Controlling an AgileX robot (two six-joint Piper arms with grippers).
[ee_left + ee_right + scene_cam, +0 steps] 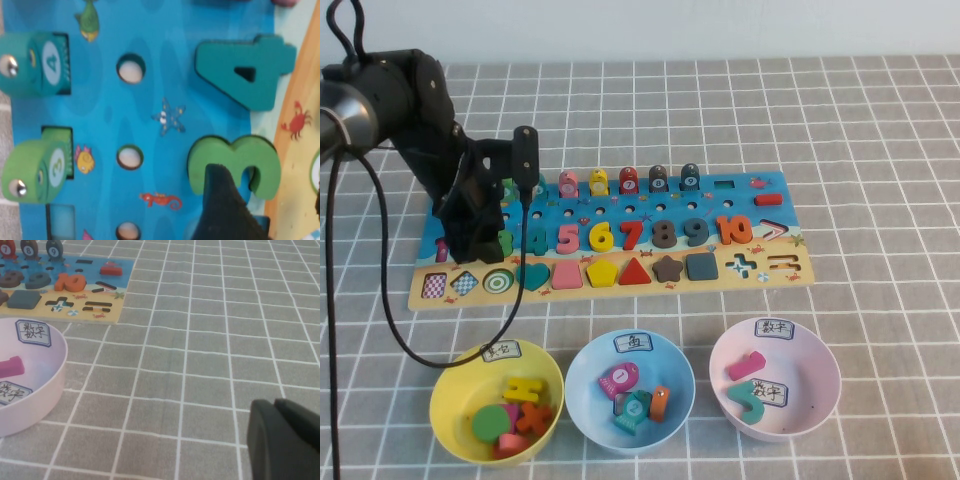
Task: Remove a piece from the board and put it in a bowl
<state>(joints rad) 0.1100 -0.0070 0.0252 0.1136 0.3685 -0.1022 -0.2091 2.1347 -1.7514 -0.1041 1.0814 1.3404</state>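
The bright-green "3" piece [235, 157] sits in its slot on the board [760, 225], beside the teal "4" [245, 70]. My left gripper [267, 192] is low over the board's left end, open, with one finger [225, 210] overlapping the "3" and the other at its far side. In the high view my left gripper [485, 232] hides part of the "3" [507, 243]. The pale pink bowl [820, 400] stands at the front right and holds a pink and a green piece. My right gripper [280, 407] is shut and empty over the bare cloth, right of the pink bowl [52, 372].
A yellow bowl [450, 420] and a light-blue bowl [582, 395], each with several pieces, stand in front of the board. Green and teal pegs [35, 170] stand at the board's back edge. A black cable [380, 300] loops across the table's left.
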